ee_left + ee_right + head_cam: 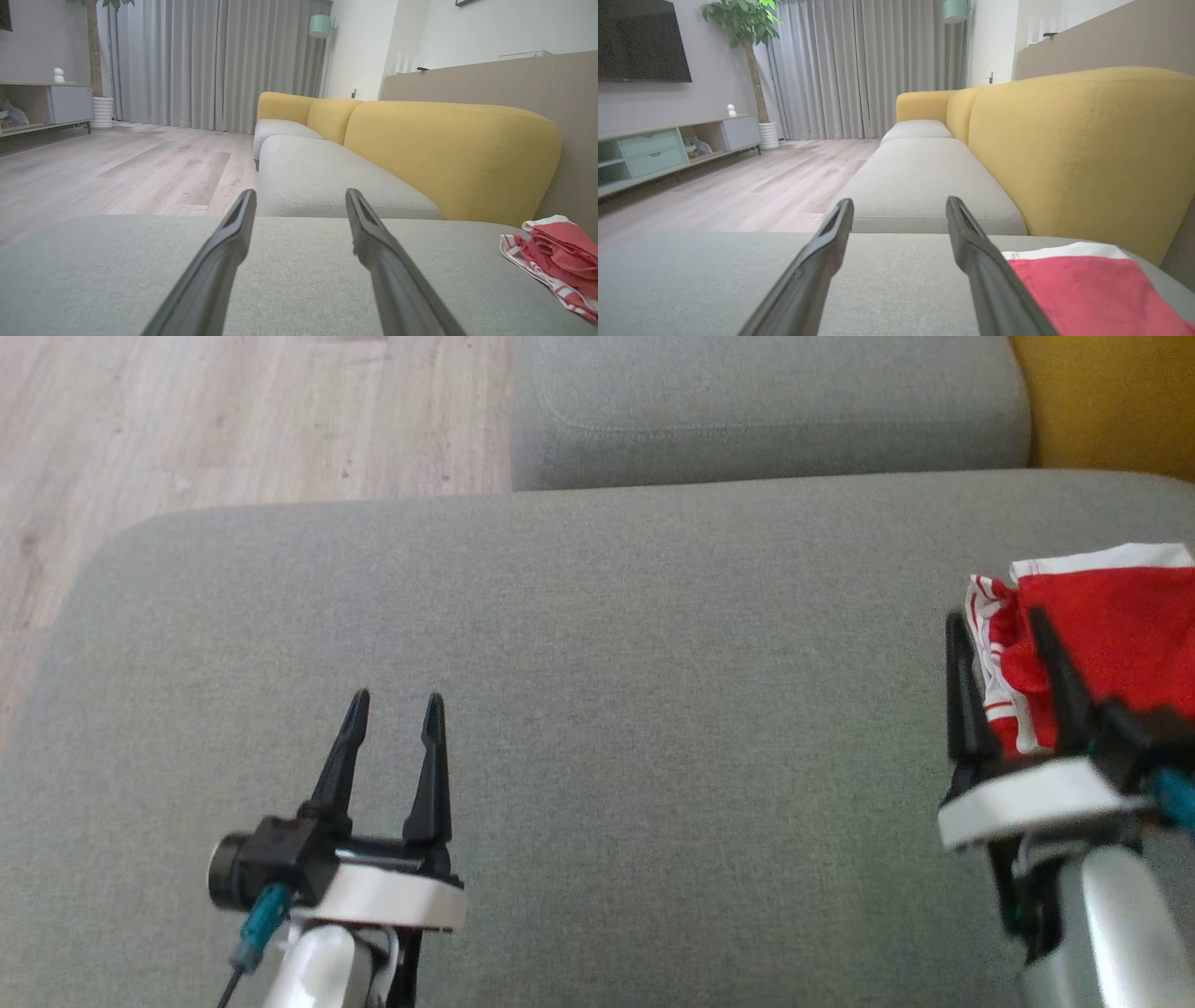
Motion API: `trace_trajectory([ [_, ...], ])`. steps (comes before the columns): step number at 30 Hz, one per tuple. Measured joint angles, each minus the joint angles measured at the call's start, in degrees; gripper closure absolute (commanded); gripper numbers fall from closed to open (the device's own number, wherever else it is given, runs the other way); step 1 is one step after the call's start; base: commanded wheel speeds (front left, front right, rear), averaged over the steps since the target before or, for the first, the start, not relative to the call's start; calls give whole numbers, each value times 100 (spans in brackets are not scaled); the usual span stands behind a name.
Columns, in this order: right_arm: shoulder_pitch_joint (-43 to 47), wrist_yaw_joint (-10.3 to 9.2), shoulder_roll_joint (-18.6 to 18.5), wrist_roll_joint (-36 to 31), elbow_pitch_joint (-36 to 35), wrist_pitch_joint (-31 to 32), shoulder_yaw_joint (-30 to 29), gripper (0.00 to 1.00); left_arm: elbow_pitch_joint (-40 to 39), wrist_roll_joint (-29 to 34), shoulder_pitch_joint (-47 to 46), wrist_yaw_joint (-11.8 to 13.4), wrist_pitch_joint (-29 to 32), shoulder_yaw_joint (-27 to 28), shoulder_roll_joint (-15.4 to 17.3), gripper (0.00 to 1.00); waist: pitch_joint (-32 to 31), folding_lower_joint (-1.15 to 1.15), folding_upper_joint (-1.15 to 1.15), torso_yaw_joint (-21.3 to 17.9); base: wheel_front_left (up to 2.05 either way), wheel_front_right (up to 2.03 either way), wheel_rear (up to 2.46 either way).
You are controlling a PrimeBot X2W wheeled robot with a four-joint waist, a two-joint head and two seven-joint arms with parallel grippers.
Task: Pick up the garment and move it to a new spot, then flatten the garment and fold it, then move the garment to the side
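At lower left of the head view, the left pincer [398,698] hangs over the grey sofa seat [597,616], fingers apart and empty, well away from the work. At the right edge, the right pincer [993,618], also spread and holding nothing, stands at the left border of the crumpled red-and-white garment [1116,607], which lies on the seat just ahead and right of it; contact cannot be told. Bunched up, the garment shows no clear long axis. The right arm looks plainly the nearer for the pickup.
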Motion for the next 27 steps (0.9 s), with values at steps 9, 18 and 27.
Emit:
trace_trajectory([
  [9, 905, 0, 35, 776, 719, -903, 136, 0, 82, 2, 504, 127, 0, 7, 7, 0, -170, 0, 0, 116, 0, 0, 0],
  [18, 1012, 0, 52, 725, 860, -973, 222, 0, 64, -125, 578, 272, 0, 109, 7, 0, -215, 1, 0, 138, 0, 0, 0],
  [27, 1010, 0, 52, 681, 749, -975, 205, 0, -27, -204, 581, 280, 0, 159, 8, 0, -200, 1, 0, 170, 0, 0, 0],
])
